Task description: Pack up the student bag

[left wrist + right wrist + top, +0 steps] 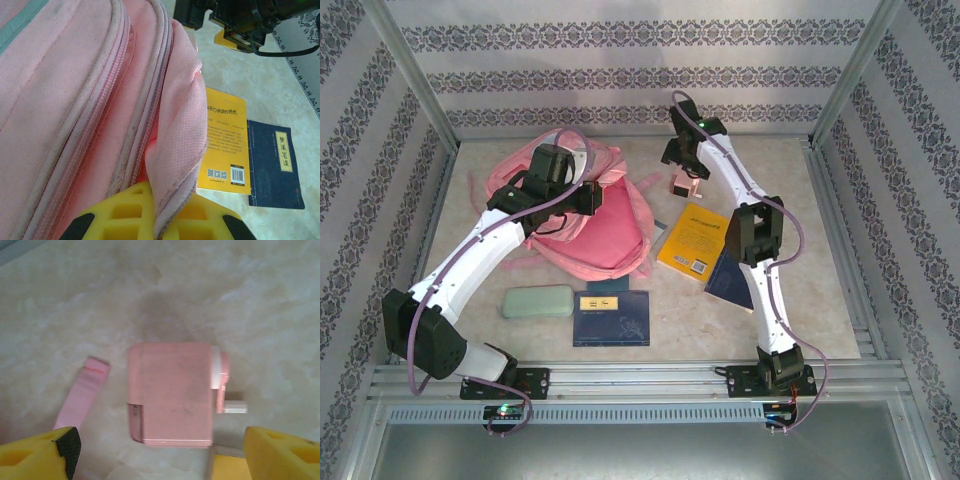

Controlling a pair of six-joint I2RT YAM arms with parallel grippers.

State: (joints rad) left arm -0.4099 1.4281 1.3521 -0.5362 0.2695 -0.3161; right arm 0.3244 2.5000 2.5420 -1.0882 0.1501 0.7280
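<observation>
left arm (470, 255) reaching forward, its fingers (125, 215) pinched closed, right arm (768, 300) extended, fingers (280, 450) spread wide

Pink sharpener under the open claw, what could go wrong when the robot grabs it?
The right gripper hangs open over the pink sharpener, whose crank sticks out sideways; closing might knock it and twist the sharpener. A loose strap end lies beside it and could get pinched. The left gripper pinches just a fold of the student bag, which might slip free.

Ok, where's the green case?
In the top view, the green case lies on the table's near left side, just left of the dark blue book and in front of the pink student bag.
</observation>
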